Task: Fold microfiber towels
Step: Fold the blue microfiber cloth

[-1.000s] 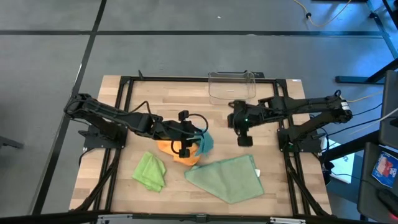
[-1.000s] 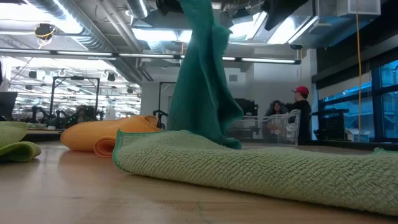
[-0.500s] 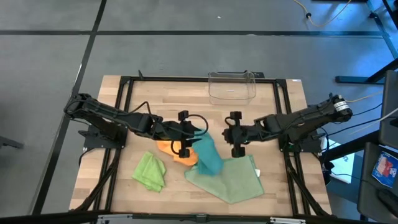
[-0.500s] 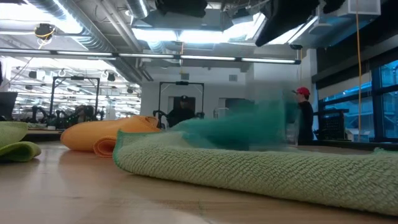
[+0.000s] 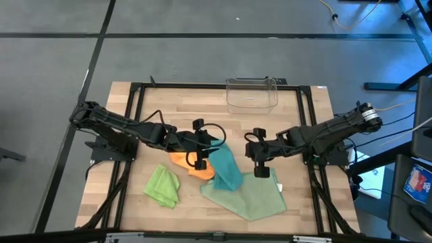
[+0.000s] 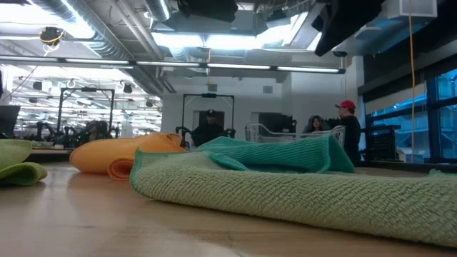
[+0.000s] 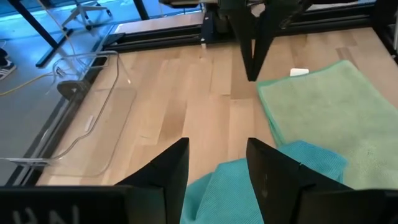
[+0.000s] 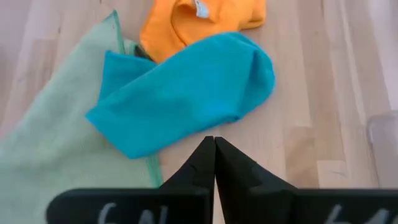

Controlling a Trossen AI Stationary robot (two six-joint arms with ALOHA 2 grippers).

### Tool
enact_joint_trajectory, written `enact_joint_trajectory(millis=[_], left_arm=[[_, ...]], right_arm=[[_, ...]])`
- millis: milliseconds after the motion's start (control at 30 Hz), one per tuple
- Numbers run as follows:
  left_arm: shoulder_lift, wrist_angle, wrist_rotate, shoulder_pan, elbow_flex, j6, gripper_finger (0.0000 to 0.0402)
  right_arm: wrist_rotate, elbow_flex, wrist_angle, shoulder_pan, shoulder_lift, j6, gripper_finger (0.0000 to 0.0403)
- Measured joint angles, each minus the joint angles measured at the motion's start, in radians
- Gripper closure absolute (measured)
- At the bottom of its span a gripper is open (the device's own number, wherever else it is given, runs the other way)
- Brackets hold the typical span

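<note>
Teal towel (image 5: 225, 167): crumpled across sage towel (image 5: 253, 196) edge, beside orange towel (image 5: 191, 164), none folded yet; left fingers (image 5: 202, 150) spread, empty above it; right fingers (image 5: 262, 162) pressed together, empty, just beyond.

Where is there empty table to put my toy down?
Bare wood lies between the clear bin and the towels, and along the table's left edge above the lime towel. The front middle is crowded: orange, teal and sage towels overlap.

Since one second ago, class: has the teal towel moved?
Yes. The teal towel dropped from hanging beside the orange towel and now lies across the sage towel's corner.
</note>
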Motion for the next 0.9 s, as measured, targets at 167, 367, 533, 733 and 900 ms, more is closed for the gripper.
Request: enact_joint_trajectory(millis=[167, 367, 533, 733, 900], left_arm=[[0.000, -0.001, 0.000, 0.000, 0.000, 0.000, 0.0249], [0.000, -0.001, 0.000, 0.000, 0.000, 0.000, 0.0249], [0.001, -0.002, 0.000, 0.000, 0.000, 0.000, 0.0249], [0.001, -0.019, 0.001, 0.000, 0.000, -0.006, 0.0249], [0.001, -0.021, 0.001, 0.000, 0.000, -0.008, 0.0249]], right_arm=[[-0.002, 0.000, 0.000, 0.000, 0.049, -0.002, 0.0345], [0.006, 0.000, 0.036, -0.002, 0.140, -0.079, 0.0240], [0.006, 0.000, 0.072, -0.002, 0.225, -0.060, 0.0187], [0.007, 0.000, 0.082, 0.064, 0.286, -0.115, 0.0190], [0.006, 0.000, 0.095, 0.135, 0.320, -0.111, 0.0208]])
